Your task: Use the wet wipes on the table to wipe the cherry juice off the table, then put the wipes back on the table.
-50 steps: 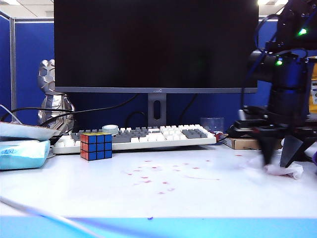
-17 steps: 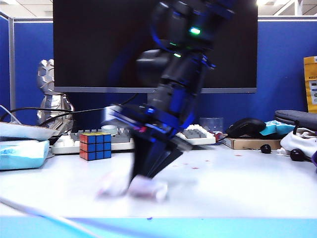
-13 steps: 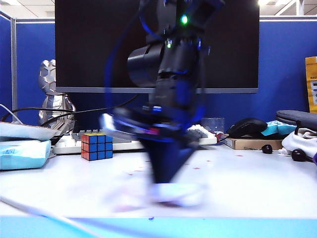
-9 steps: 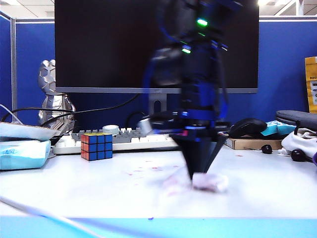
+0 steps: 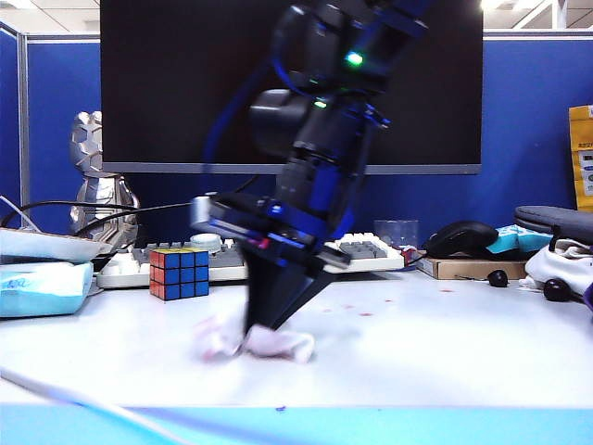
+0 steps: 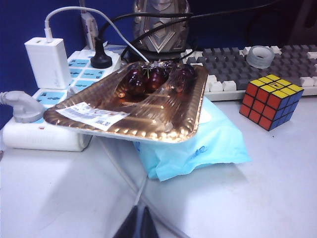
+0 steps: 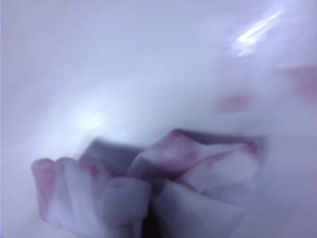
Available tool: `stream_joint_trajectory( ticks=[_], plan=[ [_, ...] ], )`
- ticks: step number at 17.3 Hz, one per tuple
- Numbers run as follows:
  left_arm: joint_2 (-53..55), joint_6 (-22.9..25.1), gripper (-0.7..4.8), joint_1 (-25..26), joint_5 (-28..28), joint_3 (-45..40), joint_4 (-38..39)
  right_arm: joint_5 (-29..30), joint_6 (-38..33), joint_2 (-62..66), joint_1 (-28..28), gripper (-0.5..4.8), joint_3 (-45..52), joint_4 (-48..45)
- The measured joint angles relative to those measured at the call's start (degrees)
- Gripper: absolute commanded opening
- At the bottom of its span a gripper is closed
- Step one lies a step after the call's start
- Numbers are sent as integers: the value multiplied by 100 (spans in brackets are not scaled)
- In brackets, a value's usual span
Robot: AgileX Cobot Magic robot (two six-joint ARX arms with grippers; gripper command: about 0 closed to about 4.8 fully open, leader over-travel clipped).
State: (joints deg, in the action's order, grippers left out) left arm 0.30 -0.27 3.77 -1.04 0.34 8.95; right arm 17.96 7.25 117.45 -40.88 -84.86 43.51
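Right tool (image 5: 264, 329) clamped on wet wipes (image 5: 250, 343), pressed to bench (image 5: 445, 357) near front edge, mid-wipe. Cherry juice (image 5: 363, 312) behind, unwiped: sweep back next. Left tool (image 6: 137, 225) parked at left, closed, empty.

White wipes (image 5: 269, 342) pink-stained; pink specks (image 5: 371, 313) on white table (image 5: 445, 352); cube (image 5: 180, 273) blue, red, yellow; packet (image 6: 213, 144) seemingly pale blue.

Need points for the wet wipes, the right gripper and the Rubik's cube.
wet wipes (image 5: 278, 344): exterior view, white wad on the table under the gripper.
right gripper (image 5: 261, 327): exterior view, tips shut on the wipes.
Rubik's cube (image 5: 180, 273): exterior view, blue front face.
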Motion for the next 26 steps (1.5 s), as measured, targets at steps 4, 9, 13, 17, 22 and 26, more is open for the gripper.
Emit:
stream_joint_trajectory(
  ticks=[4,9,13,17,22,26],
  plan=[
    [0,0,-2,0,0,0,2,-1285,48,0,-210,-5,-74,417],
    [0,0,-2,0,2,0,0,-1832,-804,-4,868,-5,-59,-442],
    [-2,-2,-2,0,2,0,2,-734,-1360,177,1064,-5,-94,-1416],
    [-2,0,-2,0,0,0,2,155,-841,903,564,-5,-1316,-302],
    [0,0,-2,0,0,0,0,-713,-267,931,164,-5,-1604,682],
    [0,0,-2,0,2,0,2,-2194,-503,925,686,-5,-1620,256]
  ],
)
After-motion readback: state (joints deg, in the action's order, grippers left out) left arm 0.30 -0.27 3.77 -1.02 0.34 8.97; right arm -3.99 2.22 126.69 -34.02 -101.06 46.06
